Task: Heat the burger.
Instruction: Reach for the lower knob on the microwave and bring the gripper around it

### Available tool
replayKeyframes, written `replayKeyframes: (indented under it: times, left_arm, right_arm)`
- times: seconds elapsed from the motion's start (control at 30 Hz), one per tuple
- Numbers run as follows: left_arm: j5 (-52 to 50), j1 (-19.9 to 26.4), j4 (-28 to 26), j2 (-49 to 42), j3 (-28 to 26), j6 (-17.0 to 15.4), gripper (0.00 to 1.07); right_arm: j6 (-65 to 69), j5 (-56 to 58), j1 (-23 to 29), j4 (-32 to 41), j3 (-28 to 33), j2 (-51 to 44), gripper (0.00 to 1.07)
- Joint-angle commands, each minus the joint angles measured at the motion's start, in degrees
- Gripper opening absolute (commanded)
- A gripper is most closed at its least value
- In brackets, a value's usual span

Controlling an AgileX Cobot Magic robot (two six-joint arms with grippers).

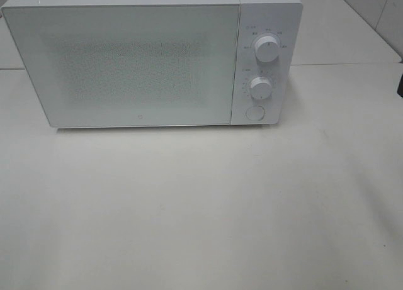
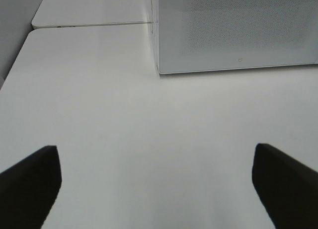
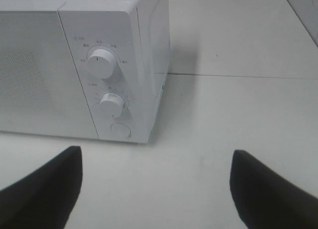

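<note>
Boxy glossy white microwave [image 1: 151,57], speckled closed door [image 1: 94,82], two round knobs [image 1: 267,50], smooth pale tabletop [image 1: 201,208], left jaws and right jaws released wide.

The white table [image 1: 201,208] under my arms was a plain, pale surface, with a seam crossing it at the far side. One thing stood directly on it: a white microwave [image 1: 151,57], set toward the back, left of the middle, its door shut.

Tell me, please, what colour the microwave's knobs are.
White, matching the microwave; the knobs show best in the right wrist view.
</note>
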Motion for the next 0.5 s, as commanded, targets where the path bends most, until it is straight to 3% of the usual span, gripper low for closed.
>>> replayKeyframes:
  times: [0.03,0.5]
  left_arm:
    - [-0.2,0.3,-0.3,-1.6,0.3,-0.2,1.0]
    - [-0.2,0.3,-0.3,-1.6,0.3,-0.2,1.0]
  right_arm:
    - [3.1,-6.9,-0.5,0.0,0.3,2.5,0.76]
    - [2.8,-25.3,-0.5,-0.6,0.3,21.9,0.76]
